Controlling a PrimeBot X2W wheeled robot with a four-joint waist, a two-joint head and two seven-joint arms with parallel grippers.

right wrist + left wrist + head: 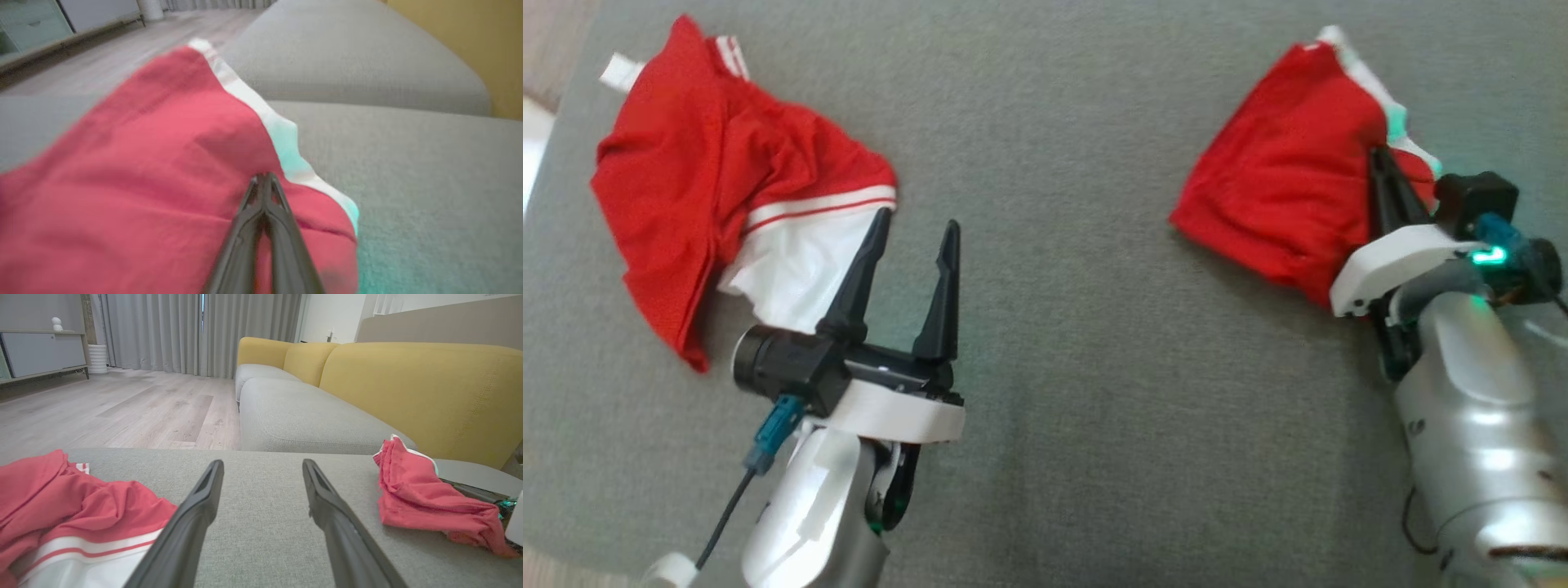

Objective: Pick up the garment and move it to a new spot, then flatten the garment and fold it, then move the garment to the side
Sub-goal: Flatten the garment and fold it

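Pincer on the right arm (pixel 1390 184) is clamped tight, its two dark fingers pressed together with no gap, and they have a pinch of the red garment (pixel 1282 192). The right wrist view shows it well: the pincer tips (pixel 263 181) bite into red cloth (pixel 143 163) just inside the white-trimmed edge.

Where is the garment? Over on the robot's right side of the grey cushion (pixel 1078 343), bunched into a rough wedge. Here's the relation that matters: nearly all the cloth lies to the left of the right pincer and ahead of it, so the grip sits on the right-hand edge and the bulk would trail on that side. The wedge's long axis runs from the near left corner up to the far white tip. From the left wrist view the bundle (pixel 412 490) stands up, with its lower fold apparently resting on the cushion; whether any of it is clear of the surface I cannot tell.

The left pincer (pixel 919 224) is spread wide and holds nothing, fingers pointing forward. A second red-and-white garment (pixel 711 163) lies crumpled just beside it on its left. The held piece is well apart from that arm, so I'd judge the relocation is the right arm's job alone for now.
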